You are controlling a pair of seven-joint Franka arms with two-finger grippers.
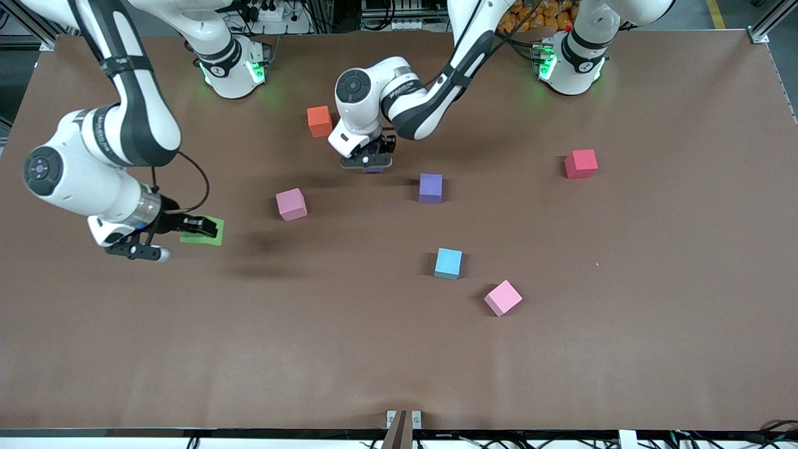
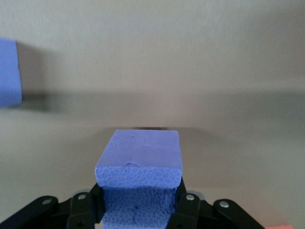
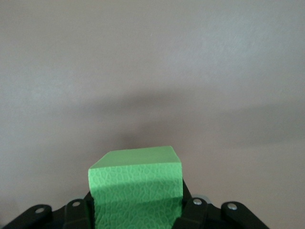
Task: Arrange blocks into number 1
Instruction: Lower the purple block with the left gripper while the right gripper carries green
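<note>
Brown matte covering spans the whole surface (image 1: pixel 399 362), with both arm bases standing along its upper edge in the front view. Each arm has a block in hand: the left end effector (image 1: pixel 368 163) is clamped on a purple block (image 2: pixel 139 164), low over the middle of the surface just beside the orange cube (image 1: pixel 319 120), and whether that block rests on the surface or is just off it cannot be told. The right end effector (image 1: pixel 202 227) is closed on the green block (image 3: pixel 136 183) and is raised toward the right arm's end of the surface. The step in hand appears to be the pick-up of the first two pieces, with no part of the figure laid out yet. The next move probably calls for carrying both blocks to one open patch and setting them edge to edge in a straight line, square to each other, so the rest can follow. By count, five task blocks show: two purple, the held one and another purple block (image 1: pixel 431 188) lying free; two pink, one pink block (image 1: pixel 291 204) nearer the right arm's end and another pink block (image 1: pixel 502 297) closest to the front camera; and one green. Three other cubes lie about: one orange, one red cube (image 1: pixel 580 163) and one light blue cube (image 1: pixel 448 263).
</note>
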